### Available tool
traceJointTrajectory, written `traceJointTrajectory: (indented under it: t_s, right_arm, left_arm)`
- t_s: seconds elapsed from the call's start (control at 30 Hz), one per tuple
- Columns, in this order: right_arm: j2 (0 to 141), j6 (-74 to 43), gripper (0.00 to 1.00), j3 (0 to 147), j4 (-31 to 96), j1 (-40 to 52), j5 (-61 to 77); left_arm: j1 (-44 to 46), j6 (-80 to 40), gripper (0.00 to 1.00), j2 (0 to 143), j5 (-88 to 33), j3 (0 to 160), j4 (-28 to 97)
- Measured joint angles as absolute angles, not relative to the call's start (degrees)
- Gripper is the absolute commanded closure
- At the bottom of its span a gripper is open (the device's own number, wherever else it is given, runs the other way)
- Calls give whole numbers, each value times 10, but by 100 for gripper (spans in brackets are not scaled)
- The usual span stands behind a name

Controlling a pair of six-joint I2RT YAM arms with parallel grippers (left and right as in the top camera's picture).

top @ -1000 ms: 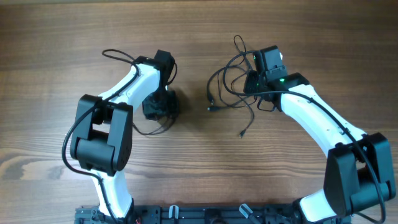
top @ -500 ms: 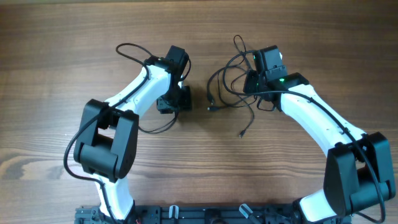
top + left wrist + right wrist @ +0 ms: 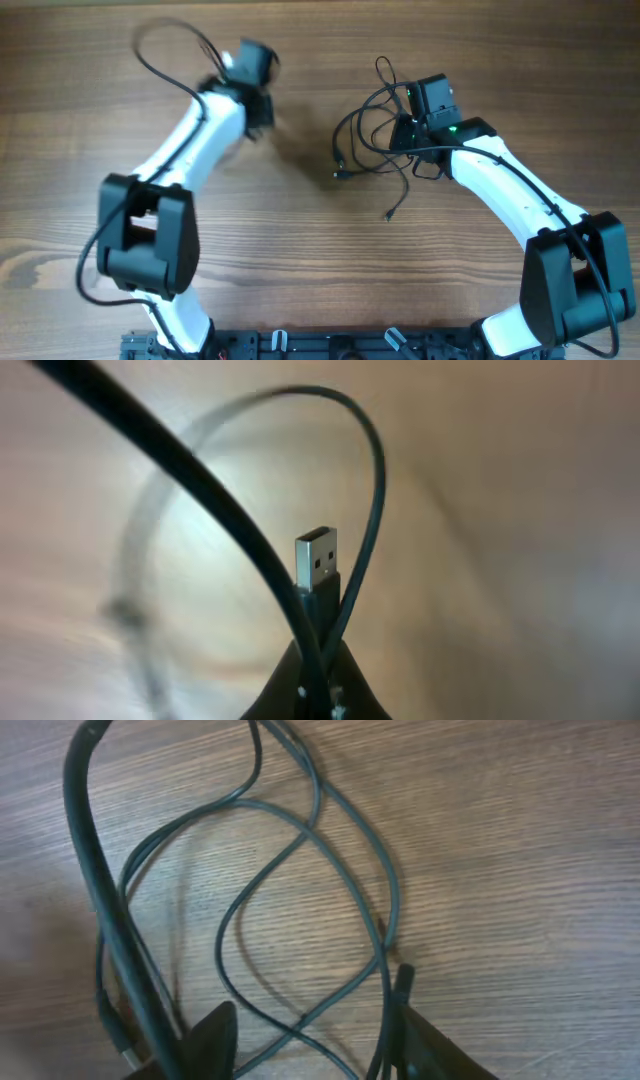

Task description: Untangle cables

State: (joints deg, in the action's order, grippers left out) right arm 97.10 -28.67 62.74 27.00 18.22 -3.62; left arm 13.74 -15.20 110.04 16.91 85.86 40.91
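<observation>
Bare brown wooden bench is left open to the left of and below the loose bunch of thin black cables. Its right side is blocked by the spread right hand and white arm. Well to its left, the left hand is closed on a black USB-tipped cable.

No legible text, label, brand or number in any view. The silver metal USB plug on the thin black cable shows a plain face; the brown wood-grain table is unmarked.

surface: wooden table | on it: thin black cables, loosely looped, right of centre
</observation>
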Motion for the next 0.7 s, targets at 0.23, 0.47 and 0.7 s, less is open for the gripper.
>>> traceJointTrajectory:
  t_s: [0.23,0.47,0.7]
  right_arm:
    - [972,-287,45,627,265,182,-23]
    - [972,-301,39,627,230,182,-21]
    - [973,-313,0,627,220,182,-6]
  left_arm:
    - [-96,-63,96,1090,189,932,185]
    - [-256,13,96,1218,82,938,-53]
    - [-263,-50,0,1357,94,932,-56]
